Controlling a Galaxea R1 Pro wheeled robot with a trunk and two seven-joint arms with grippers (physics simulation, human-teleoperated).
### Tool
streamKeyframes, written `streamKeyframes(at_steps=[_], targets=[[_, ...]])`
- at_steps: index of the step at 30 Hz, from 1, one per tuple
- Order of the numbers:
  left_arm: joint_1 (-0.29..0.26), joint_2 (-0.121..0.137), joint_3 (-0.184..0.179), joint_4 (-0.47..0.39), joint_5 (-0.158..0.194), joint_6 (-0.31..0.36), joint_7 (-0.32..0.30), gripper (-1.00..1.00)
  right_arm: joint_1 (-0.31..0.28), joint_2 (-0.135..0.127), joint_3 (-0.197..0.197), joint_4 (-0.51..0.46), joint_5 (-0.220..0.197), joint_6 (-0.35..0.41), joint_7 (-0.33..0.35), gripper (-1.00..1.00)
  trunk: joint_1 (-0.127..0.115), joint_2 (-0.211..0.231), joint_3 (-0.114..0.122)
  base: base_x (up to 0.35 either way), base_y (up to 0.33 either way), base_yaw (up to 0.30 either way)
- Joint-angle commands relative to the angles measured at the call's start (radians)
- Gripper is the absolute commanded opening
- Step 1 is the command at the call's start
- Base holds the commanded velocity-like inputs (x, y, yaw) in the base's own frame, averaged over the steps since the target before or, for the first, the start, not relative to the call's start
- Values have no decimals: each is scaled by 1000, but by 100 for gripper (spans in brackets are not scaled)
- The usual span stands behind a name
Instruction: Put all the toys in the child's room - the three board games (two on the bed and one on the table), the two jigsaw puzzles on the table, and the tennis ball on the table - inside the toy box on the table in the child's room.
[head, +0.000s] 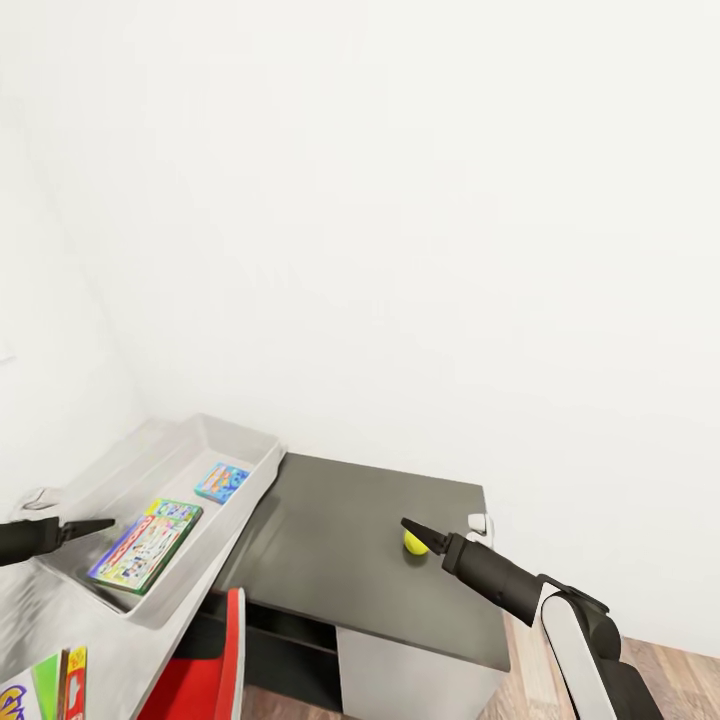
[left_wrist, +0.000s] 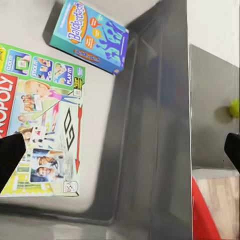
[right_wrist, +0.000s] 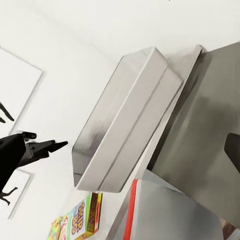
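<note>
Head view: toy box (head: 250, 447) sat on the white table (head: 60, 625), holding a Monopoly box (head: 145, 545) and a small blue game box (head: 222, 481). Left gripper (head: 88, 525) hovered over the bin, right gripper (head: 420, 529) just beside the tennis ball (head: 414, 543) on the dark lower section (head: 330, 560).

Left wrist view: fingers (left_wrist: 11, 156) apart above Monopoly.

Right wrist view: fingers (right_wrist: 233, 148) spread; Skip-Bo box (right_wrist: 82, 220) near the bin.

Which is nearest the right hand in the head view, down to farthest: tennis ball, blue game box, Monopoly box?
1. Tennis ball, right at the right hand, on the dark desk top.
2. Blue game box, inside the grey bin's far half.
3. Monopoly box, in the bin, farther left.
</note>
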Motion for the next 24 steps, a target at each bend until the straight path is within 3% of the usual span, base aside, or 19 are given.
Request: streamKeyframes(at_steps=[1, 7, 21, 24], targets=[[-1, 3, 12, 0, 4, 8, -21, 100, -1, 1, -2, 0, -1, 6, 3, 100, 1, -2, -1, 0, 0, -78], [-1, 12, 76, 1, 4, 12, -141, 100, -1, 1, -2, -1, -1, 5, 4, 100, 1, -2, 7, 0, 0, -95], [15, 13, 187, 14, 7, 24, -422, 100, -1, 1, -1, -2, -1, 3, 4, 100, 1, -2, 27, 0, 0, -109], [16, 12, 196, 23, 8, 23, -422, 100, -1, 1, -1, -2, -1, 3, 4, 100, 1, -2, 32, 0, 0, -111]])
